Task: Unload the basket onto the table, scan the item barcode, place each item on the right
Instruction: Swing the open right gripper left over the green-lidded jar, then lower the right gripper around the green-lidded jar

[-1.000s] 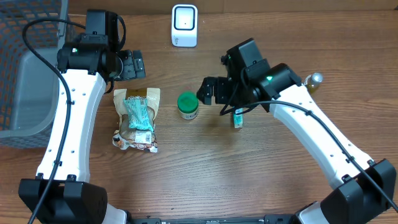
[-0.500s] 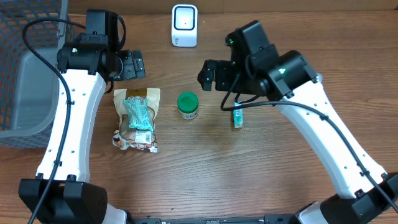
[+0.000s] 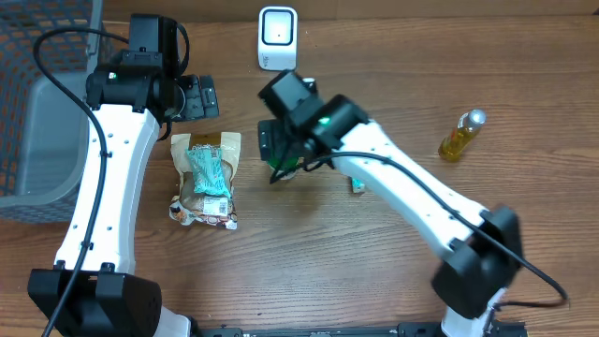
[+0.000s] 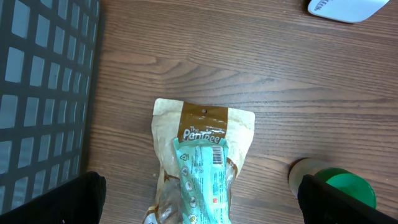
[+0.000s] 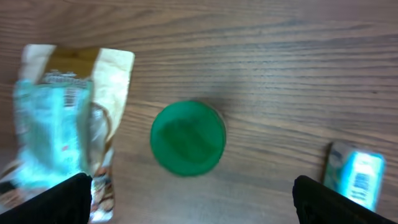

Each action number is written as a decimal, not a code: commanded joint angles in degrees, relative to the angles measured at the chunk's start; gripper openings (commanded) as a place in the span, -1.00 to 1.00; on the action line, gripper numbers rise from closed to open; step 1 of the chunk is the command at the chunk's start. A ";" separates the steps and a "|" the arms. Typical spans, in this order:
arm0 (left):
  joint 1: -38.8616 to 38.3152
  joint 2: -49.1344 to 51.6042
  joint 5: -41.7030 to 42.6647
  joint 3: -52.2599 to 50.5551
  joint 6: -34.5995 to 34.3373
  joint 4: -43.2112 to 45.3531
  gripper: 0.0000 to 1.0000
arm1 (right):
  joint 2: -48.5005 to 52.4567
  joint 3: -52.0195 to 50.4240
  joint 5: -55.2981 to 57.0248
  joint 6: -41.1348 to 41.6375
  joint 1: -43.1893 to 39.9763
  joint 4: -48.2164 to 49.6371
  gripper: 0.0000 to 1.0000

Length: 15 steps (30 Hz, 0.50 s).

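Presently, the right end effector (image 5: pixel 193 186), jaws spread wide and empty, hangs directly above the small round green-lidded jar (image 5: pixel 188 138), upright on the wooden tabletop (image 5: pixel 280 62); the left arm (image 3: pixel 112 168) is farther.

Beneath me the bench (image 3: pixel 281 271) is matt, grained wood, the pouch (image 4: pixel 205 121) looks like brown paper under a glossy teal plastic wrapper (image 4: pixel 202 180), the green lid (image 5: pixel 188 138) is smooth plastic, and the scanner (image 3: pixel 278 37) is shiny white plastic.
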 commanded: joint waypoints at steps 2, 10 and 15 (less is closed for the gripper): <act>-0.42 -0.15 -0.52 1.11 1.09 0.22 1.00 | 3.98 0.98 3.56 0.83 0.76 2.03 1.00; -0.42 -0.15 -0.52 1.11 1.09 0.22 0.99 | 9.99 0.87 3.52 0.81 0.76 4.68 1.00; -0.42 -0.15 -0.52 1.11 1.09 0.22 0.99 | 11.89 0.72 3.34 0.81 0.76 5.84 1.00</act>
